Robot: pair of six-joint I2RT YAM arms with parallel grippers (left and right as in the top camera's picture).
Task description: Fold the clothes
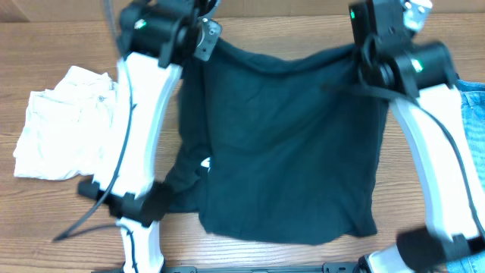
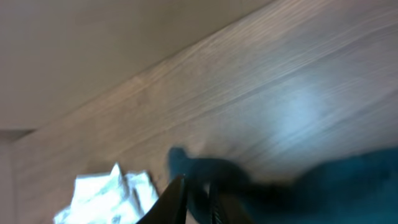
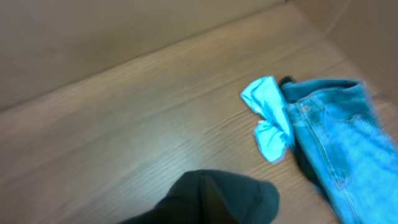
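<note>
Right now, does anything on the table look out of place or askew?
Yes: the black T-shirt is skewed, its sleeve toward the white shorts crumpled; the jeans show pale lining, likely a pocket, sticking out.

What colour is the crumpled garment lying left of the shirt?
The garment is cream-white; the overhead view shows it best, beside the dark shirt.

light: even, bright | overhead: slightly soft | wrist views: motion-blurred

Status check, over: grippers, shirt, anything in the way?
Left gripper and right gripper each pinch a far corner of the T-shirt. T-shirt spread open, unfolded. White shorts on left, jeans on right, neither on it.
</note>
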